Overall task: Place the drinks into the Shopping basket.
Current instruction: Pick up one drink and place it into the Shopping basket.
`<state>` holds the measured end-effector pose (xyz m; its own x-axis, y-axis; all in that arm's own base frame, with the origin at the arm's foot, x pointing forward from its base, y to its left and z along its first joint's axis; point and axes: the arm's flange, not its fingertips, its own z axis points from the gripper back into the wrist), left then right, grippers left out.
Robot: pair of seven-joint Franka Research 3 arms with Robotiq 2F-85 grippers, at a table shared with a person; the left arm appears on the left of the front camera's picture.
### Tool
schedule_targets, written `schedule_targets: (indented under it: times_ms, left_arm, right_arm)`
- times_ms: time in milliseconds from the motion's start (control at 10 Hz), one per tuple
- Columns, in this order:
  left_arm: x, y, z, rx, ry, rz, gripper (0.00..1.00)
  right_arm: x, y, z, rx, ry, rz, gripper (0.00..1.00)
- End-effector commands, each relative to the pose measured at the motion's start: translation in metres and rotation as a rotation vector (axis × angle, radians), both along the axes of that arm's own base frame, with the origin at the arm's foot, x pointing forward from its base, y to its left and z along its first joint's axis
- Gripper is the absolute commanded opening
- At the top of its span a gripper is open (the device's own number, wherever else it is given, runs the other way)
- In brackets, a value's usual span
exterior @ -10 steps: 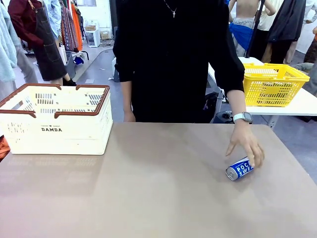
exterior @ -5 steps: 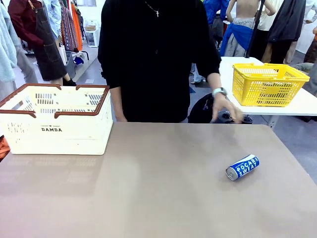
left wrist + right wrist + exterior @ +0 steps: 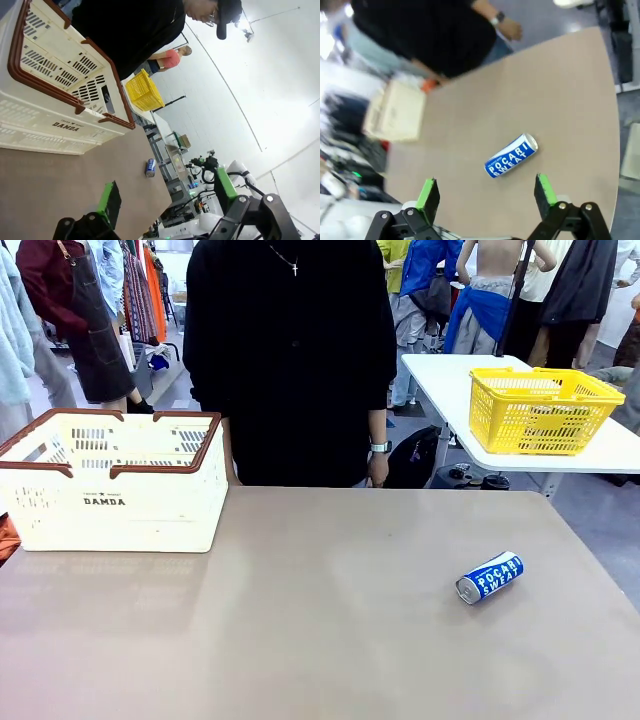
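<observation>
One drink, a blue and white "POCARI SWEAT" can [image 3: 489,577], lies on its side on the right part of the brown table [image 3: 320,640]. The right wrist view shows the same can [image 3: 511,155] lying just beyond my right gripper [image 3: 487,192], whose green-padded fingers stand open with nothing between them. The cream Shopping basket [image 3: 112,478] marked "DAMDA" stands at the table's far left. In the left wrist view the basket [image 3: 55,95] is close, the can [image 3: 149,168] is far off, and my left gripper [image 3: 165,192] is open and holds nothing.
A person in black [image 3: 290,360] stands at the far edge of the table, arms down at the sides. A yellow mesh basket [image 3: 541,408] sits on a white table behind, at the right. Between the cream basket and the can the tabletop is bare.
The person let go of the can, drew the hand back off the table and stepped left. The can stays lying where it was left.
</observation>
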<state>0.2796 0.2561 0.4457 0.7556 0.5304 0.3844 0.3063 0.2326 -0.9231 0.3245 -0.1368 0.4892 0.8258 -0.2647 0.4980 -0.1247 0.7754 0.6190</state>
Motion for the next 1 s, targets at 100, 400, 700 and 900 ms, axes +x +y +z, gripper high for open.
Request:
schedule_targets:
  times_ms: [100,400,700,900]
  left_arm:
    - [-0.002,0.001,0.003,-0.014,-0.006,0.001,1.00]
    - [-0.002,0.001,0.003,-0.014,-0.006,0.001,1.00]
    - [-0.002,0.001,0.003,-0.014,-0.006,0.001,1.00]
    - [-0.002,0.001,0.003,-0.014,-0.006,0.001,1.00]
  right_arm:
    - [0.029,0.105,-0.024,-0.343,0.112,0.133,1.00]
    - [0.033,0.160,-0.047,-0.558,0.113,0.154,1.00]
    - [0.018,0.181,-0.060,-0.663,0.145,0.097,1.00]
    - [0.061,0.180,-0.037,-0.617,0.115,0.193,1.00]
